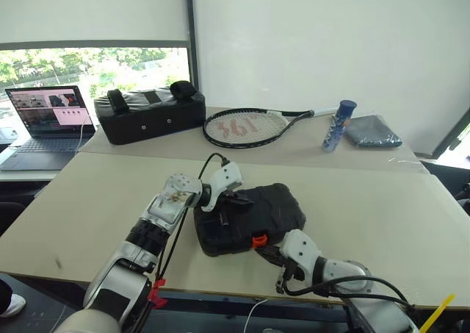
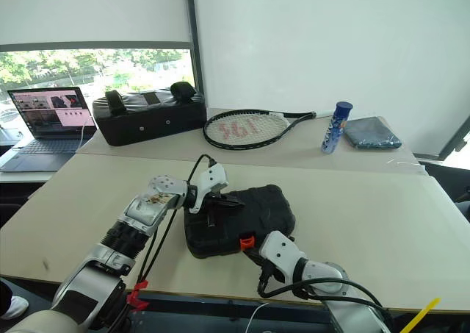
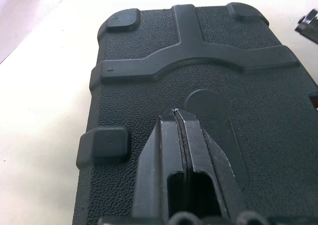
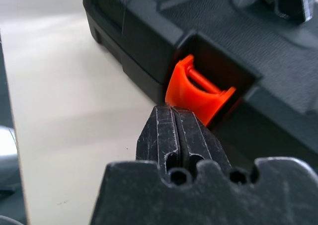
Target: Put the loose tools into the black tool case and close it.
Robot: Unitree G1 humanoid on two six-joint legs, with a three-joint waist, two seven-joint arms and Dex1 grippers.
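Right now I am seeing both sets of jaws pressed fully together, with nothing clamped between them. My left gripper (image 1: 236,198) is resting its two black fingers (image 3: 181,150), pads touching each other, flat on the pebbled lid of the flat black plastic tool case (image 1: 275,212), just short of a shallow rounded recess in that lid. My right gripper (image 4: 175,116) is sitting at the near edge of the case with its closed fingertips right against the orange plastic latch (image 4: 196,88); I am reading that as touching or very nearly so, and I cannot tell which. That latch is tilting outward from its notch in the case wall rather than lying flush.

The case itself is lying closed, lid down on its base, on the near beige table (image 1: 382,215), between my two arms. Its long axis is running across the table from my left toward my right, angled a little away on the right end, and the latch side is facing me.

Well apart on the far table I am seeing a black padded bag with straps (image 1: 150,112), a black-framed tennis racket (image 1: 250,126), a blue cylindrical can (image 1: 338,125), a folded dark grey cloth (image 1: 372,131) and an open laptop (image 1: 48,120)
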